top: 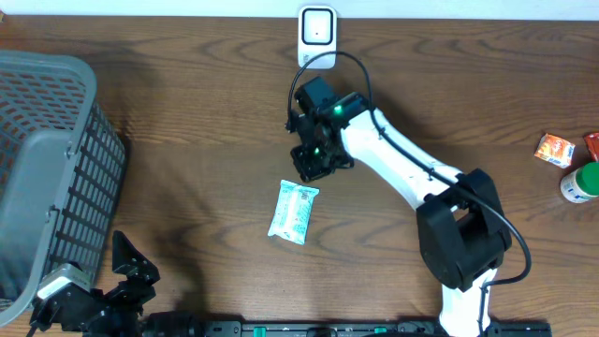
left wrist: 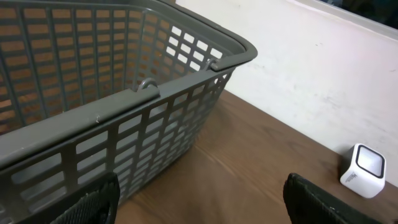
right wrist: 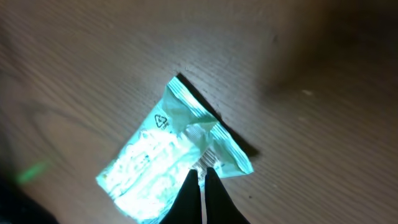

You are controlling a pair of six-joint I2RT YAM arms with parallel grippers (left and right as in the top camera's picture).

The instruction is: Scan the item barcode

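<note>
- A pale green sachet (top: 294,212) lies flat near the middle of the tabletop (top: 187,112), one sealed end towards the right gripper (top: 316,161).
- It looks light, thin and limp: a glossy film pack likely to crinkle, sag and slide rather than hold its shape.
- The crimped seal at the end (right wrist: 211,140) seems the best hold. It is flatter and stiffer than the padded middle, and a pinch there leaves the printed faces clear.
- A recycling mark shows in the right wrist view, and a barcode shows in part near the fingertips.
- The right gripper is closed and holds nothing. From overhead it sits just beyond the sachet on the scanner side.
- The white scanner (top: 317,33) stands at the far edge, well apart from the sachet.
- The left gripper (top: 131,271) rests wide open at the near left corner beside the grey basket (top: 56,159).
</note>
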